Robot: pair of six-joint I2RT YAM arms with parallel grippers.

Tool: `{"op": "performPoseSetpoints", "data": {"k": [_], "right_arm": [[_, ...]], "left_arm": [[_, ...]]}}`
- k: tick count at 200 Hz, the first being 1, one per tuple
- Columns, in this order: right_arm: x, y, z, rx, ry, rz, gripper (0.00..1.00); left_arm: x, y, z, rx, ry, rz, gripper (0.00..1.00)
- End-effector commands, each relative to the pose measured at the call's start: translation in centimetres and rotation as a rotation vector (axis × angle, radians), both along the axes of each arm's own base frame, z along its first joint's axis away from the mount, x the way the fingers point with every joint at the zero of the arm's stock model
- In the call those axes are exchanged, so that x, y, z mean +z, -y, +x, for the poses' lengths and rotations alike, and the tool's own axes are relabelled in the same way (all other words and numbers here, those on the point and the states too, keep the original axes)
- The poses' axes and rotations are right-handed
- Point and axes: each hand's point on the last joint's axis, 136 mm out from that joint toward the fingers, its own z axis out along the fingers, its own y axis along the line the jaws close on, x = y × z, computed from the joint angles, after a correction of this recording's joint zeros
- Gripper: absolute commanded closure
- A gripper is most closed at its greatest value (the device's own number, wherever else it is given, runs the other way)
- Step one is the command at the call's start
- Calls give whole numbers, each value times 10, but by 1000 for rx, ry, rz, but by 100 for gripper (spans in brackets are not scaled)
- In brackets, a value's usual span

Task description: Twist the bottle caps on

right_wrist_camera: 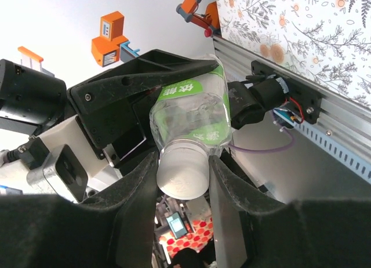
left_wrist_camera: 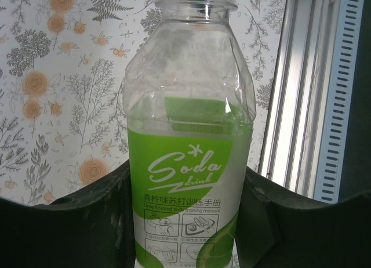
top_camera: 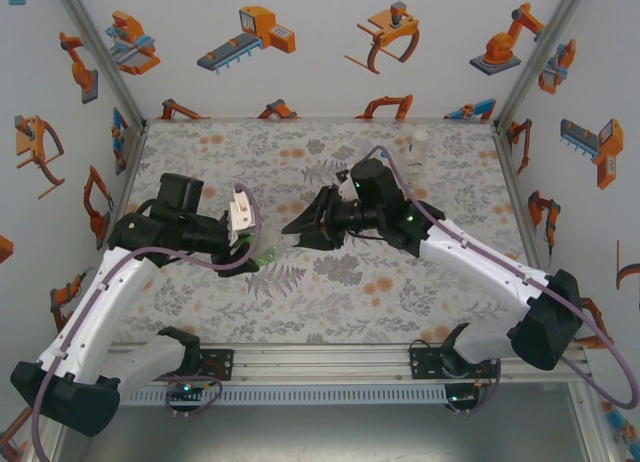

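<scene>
A clear bottle [left_wrist_camera: 188, 129] with a green "Soda drink" label is clamped between the two black fingers of my left gripper [left_wrist_camera: 185, 221], which is shut on its lower body. In the top view this bottle [top_camera: 265, 252] is held off the table, lying toward the right, at my left gripper [top_camera: 250, 246]. My right gripper [top_camera: 297, 228] meets it from the right. Seen from the right wrist, a white bottle cap [right_wrist_camera: 182, 172] sits on the neck of the bottle [right_wrist_camera: 191, 111], and my right gripper [right_wrist_camera: 183, 176] is shut on that cap, one finger on each side.
Another clear bottle [top_camera: 418, 152] stands upright at the back right of the floral table mat [top_camera: 330, 282]. Aluminium rails [top_camera: 330, 360] run along the table's near edge by the arm bases. Printed walls close in the left, right and back.
</scene>
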Motion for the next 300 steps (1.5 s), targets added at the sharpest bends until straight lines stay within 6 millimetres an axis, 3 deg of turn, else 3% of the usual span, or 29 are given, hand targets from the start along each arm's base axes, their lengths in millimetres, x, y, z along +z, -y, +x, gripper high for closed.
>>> {"op": "performPoseSetpoints", "data": {"k": [1, 17, 42, 53, 61, 81, 104, 136, 153, 176, 234, 300], "right_arm": [[8, -9, -7, 33, -24, 14, 76], [22, -2, 1, 44, 71, 10, 54], [47, 18, 20, 35, 258, -5, 36], [52, 28, 28, 35, 338, -16, 23], [55, 34, 34, 48, 397, -18, 20], [69, 41, 43, 114, 647, -28, 20], [94, 40, 38, 242, 1044, -14, 29], [118, 38, -6, 513, 1594, 120, 31], [117, 42, -33, 655, 1832, 207, 32], [112, 46, -57, 776, 2097, 257, 42], [94, 19, -68, 861, 2227, 158, 46], [84, 14, -67, 902, 2203, 129, 58]], "left_arm": [[41, 21, -1, -113, 124, -169, 100], [40, 21, -2, -113, 124, -170, 100], [39, 20, -3, -115, 123, -168, 100], [39, 20, -3, -116, 122, -167, 100], [40, 20, -4, -118, 124, -168, 100], [39, 20, -4, -118, 122, -167, 100], [38, 20, -5, -120, 119, -167, 100], [40, 20, -6, -122, 122, -169, 100], [40, 20, -7, -124, 121, -169, 100], [40, 20, -8, -125, 120, -167, 100], [40, 21, -7, -127, 117, -166, 100], [40, 21, -9, -133, 122, -166, 100]]}}
